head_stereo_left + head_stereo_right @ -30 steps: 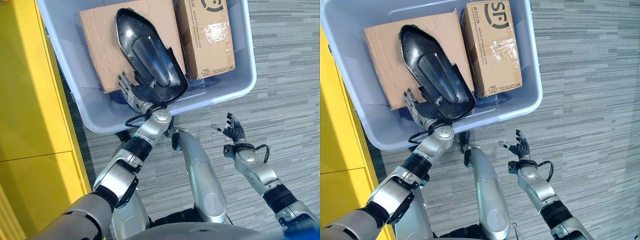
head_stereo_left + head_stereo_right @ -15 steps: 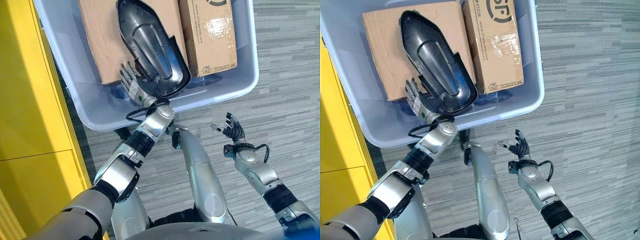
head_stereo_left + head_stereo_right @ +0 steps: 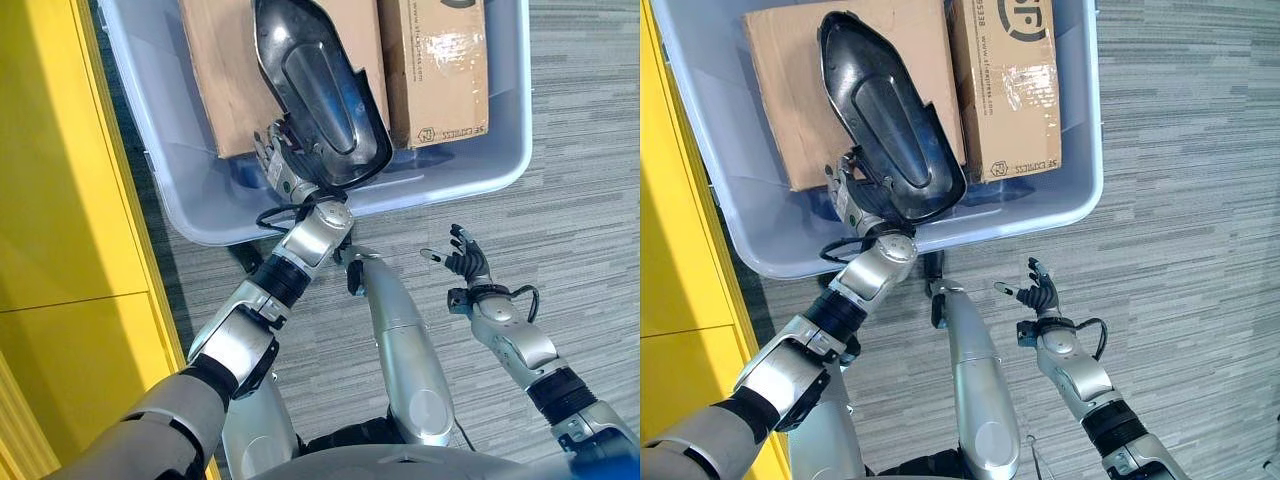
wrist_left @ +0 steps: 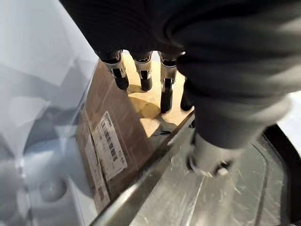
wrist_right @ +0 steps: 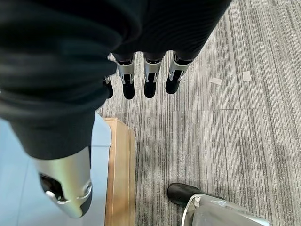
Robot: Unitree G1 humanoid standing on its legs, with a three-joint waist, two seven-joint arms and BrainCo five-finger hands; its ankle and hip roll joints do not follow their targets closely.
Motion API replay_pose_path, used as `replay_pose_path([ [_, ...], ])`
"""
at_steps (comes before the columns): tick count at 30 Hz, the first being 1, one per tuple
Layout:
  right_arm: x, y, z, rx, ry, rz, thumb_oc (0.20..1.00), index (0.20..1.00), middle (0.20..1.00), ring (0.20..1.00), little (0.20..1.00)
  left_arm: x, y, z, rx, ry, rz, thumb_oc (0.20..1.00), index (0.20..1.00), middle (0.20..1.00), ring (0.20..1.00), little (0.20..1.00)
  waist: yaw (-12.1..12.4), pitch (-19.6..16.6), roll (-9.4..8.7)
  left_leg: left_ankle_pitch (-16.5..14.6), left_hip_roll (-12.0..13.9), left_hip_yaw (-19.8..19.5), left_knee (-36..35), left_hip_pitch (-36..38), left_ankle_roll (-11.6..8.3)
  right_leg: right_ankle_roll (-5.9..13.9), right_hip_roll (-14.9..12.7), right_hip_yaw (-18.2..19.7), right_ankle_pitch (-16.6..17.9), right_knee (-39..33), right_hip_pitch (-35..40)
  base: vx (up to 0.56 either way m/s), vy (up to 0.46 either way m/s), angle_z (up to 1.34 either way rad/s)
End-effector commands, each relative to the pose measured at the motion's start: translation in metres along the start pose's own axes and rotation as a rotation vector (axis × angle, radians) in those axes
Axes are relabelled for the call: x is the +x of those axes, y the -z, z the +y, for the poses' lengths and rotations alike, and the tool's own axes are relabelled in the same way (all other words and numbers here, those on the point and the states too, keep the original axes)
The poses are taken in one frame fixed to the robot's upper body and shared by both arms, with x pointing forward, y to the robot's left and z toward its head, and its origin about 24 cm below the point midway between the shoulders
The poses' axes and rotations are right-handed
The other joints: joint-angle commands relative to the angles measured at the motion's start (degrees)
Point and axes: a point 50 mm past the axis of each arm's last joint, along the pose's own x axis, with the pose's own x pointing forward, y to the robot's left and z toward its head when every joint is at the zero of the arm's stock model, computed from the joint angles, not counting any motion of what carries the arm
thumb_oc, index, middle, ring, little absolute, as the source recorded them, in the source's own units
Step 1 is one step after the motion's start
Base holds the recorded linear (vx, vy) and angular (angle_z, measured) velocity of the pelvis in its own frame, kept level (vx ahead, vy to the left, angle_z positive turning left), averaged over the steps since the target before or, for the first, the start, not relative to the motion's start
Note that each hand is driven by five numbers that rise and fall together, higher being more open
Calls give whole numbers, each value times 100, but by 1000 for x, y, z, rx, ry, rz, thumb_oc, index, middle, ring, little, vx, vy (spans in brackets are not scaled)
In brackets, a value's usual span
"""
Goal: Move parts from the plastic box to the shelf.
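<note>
I am reaching my left hand [image 3: 283,172] into the plastic box [image 3: 478,160] and starting to close it on the near edge of the black part [image 3: 318,95]: my thumb [image 4: 207,155] is over its glossy inner face while my fingers [image 4: 141,70] are lying below the rim, over the flat cardboard box [image 3: 790,70]. The part is lying tilted on that box, with a second cardboard box [image 3: 1010,85] just to its right. My right hand [image 3: 1037,295] is hovering over the grey carpet [image 3: 1180,200] near the box, fingers relaxed, holding nothing. The yellow shelf [image 3: 60,200] is standing to my left.
</note>
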Motion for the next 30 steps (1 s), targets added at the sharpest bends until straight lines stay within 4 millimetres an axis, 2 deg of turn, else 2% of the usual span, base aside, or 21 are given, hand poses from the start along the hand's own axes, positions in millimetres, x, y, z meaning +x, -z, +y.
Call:
replay_pose_path([
  [1,-1,-9,-7,-42,20,-51,1000,1000,1000,1000,1000,-49,58,-48,3,451,336,200,200,200,200,200,-348,-109,-214,-134,312,-152,637,-310,-428,356,371,73,405,-48,-165,-1,-29,-11],
  [3,-2,-10,-6,-47,19,-49,1000,1000,1000,1000,1000,-56,70,-47,-120,357,568,200,200,200,200,200,-327,-109,-240,-163,276,-195,654,-357,-431,358,363,59,439,-102,-176,-8,-78,-3],
  [4,-3,-9,-4,-38,18,-43,1000,1000,1000,1000,1000,-57,74,-45,-131,329,605,200,200,200,200,200,-310,-109,-253,-175,262,-216,655,-365,-431,373,363,46,468,-126,-175,-15,-132,0],
  [7,-7,-3,4,-8,17,-31,1000,1000,1000,1000,1000,-55,81,-39,-178,217,675,200,200,200,200,200,-240,-109,-352,-180,283,-311,701,-481,-453,394,357,-15,511,-157,-207,-18,-130,4],
  [12,-10,3,11,26,2,-2,1000,1000,1000,1000,1000,-52,75,-35,-272,123,722,200,200,200,200,200,-183,-109,-430,-203,303,-417,831,-606,-438,416,342,-47,571,-144,-258,0,-75,4],
  [16,-12,6,14,19,-25,6,1000,1000,1000,1000,1000,-46,64,-31,-279,101,584,200,200,200,200,200,-179,-109,-411,-200,315,-408,840,-567,-430,416,345,-17,551,-132,-214,10,19,3],
  [18,-12,5,15,11,-32,3,1000,1000,1000,1000,1000,-40,55,-27,-274,73,475,200,200,200,200,200,-180,-109,-379,-176,317,-390,809,-529,-430,415,341,-4,538,-134,-184,18,71,2],
  [20,-11,5,15,-18,-46,3,1000,1000,1000,1000,1000,-27,40,-19,-322,41,292,200,200,200,200,200,-181,-109,-310,-137,339,-319,741,-386,-442,400,346,32,465,-97,-90,35,137,2],
  [22,-11,6,15,-28,-52,2,1000,1000,1000,1000,1000,-22,33,-15,-326,15,210,200,200,200,200,200,-180,-109,-288,-128,341,-297,715,-330,-442,394,342,40,437,-86,-50,28,119,-9],
  [24,-11,9,13,-69,-62,9,1000,1000,1000,1000,1000,-3,10,6,-361,-107,-15,200,200,200,200,200,-153,-109,-181,-5,367,-251,514,51,-479,372,341,59,325,-138,256,43,188,-3],
  [27,-14,18,12,-108,-72,12,1000,1000,1000,1000,1000,15,-4,26,-416,-182,-105,200,200,200,200,200,-114,-109,-61,155,412,-182,173,598,-530,376,334,11,188,-235,712,35,170,2],
  [30,-17,27,8,-147,-79,5,1000,1000,1000,1000,1000,29,-9,44,-432,-245,-172,200,200,200,200,200,-60,-109,83,271,416,-127,-227,1233,-550,334,376,-93,14,-332,1289,26,170,11],
])
